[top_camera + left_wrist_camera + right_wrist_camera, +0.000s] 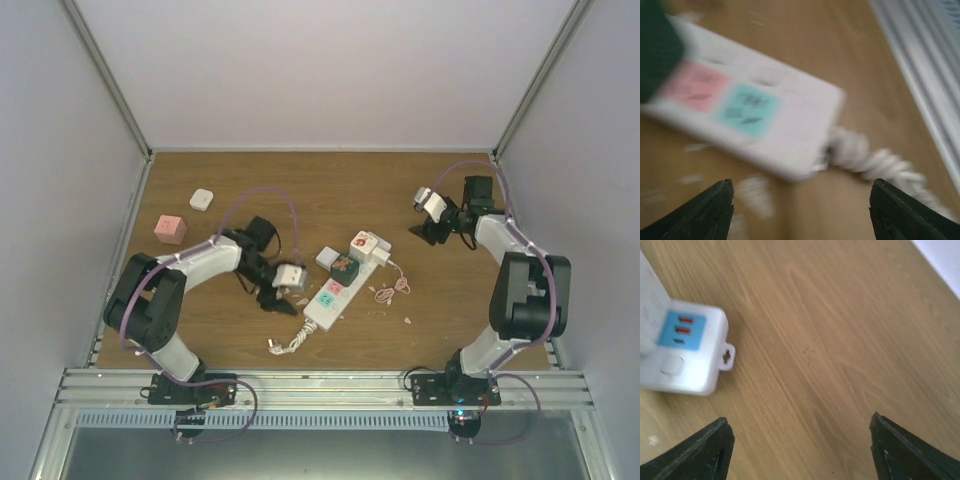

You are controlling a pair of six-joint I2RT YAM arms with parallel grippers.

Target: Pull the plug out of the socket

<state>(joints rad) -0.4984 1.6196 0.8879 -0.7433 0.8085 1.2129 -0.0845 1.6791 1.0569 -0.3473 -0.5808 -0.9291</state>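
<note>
Neither tool holds anything, so the pull is not yet begun. The left tool hangs with its fingers spread wide, touching nothing, just left of the near, corded end of the socket. The right tool, equally wide, hovers over bare worktop right of the strip's far end. The socket lies diagonally mid-worktop with a dark green plug seated in it; grasping and pulling are left to do.

The table was wood-grained with a matt, smooth finish. The socket looked like smooth white plastic with a slight sheen, its cord smooth and white. Along the lower frame ran a ribbed metal rail.
</note>
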